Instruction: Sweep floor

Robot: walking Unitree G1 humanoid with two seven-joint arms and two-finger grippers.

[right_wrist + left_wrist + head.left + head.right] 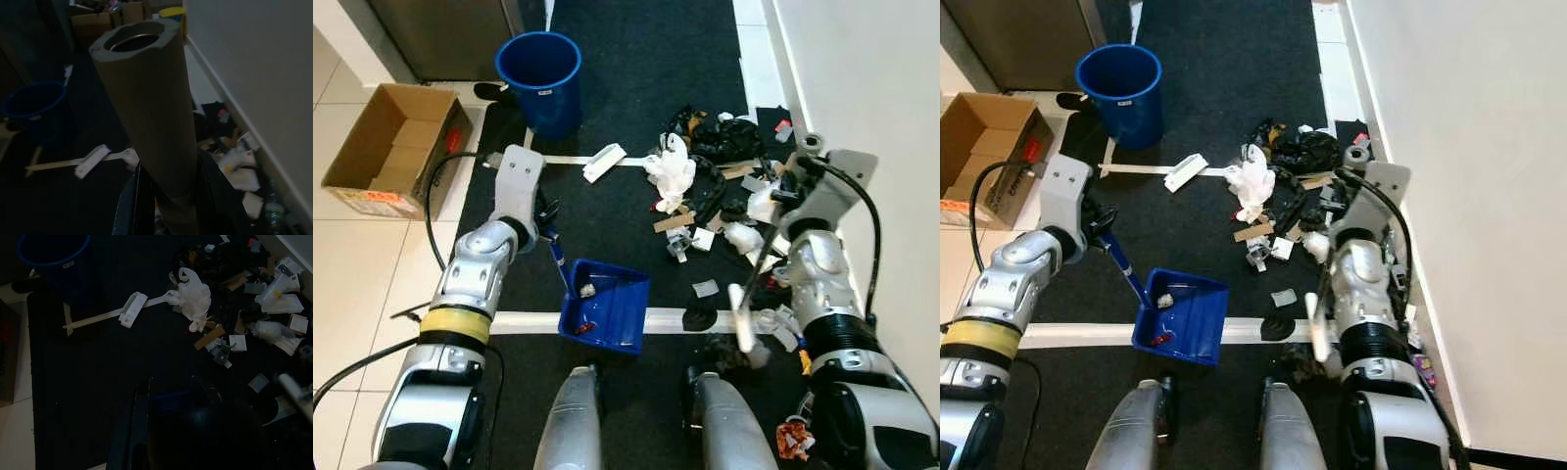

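A: What do you get from the wrist cams that the head cam doesn't give you?

B: Right wrist view puts you right behind the broom handle point(146, 122), a grey hollow tube w/ an open end, and the right gripper point(168, 196) fingers are clamped on either side of it. Head view only gives you the handle point(751, 284) slanting down past that arm. Left wrist view is v. dark; you can make out the bucket point(51, 249) rim & the litter.

A: And the left gripper point(548, 220)?

B: It's closed on the blue dustpan point(607, 305) handle. Pan sits on the black mat point(607, 206), across the white tape line, a few scraps inside.

A: The mess?

B: Litter pile point(724, 186) – white bag, cardboard bits, wrappers – on the mat near the wall point(871, 78), beside your right arm. Cardboard box point(396, 147) on the tiles, left.
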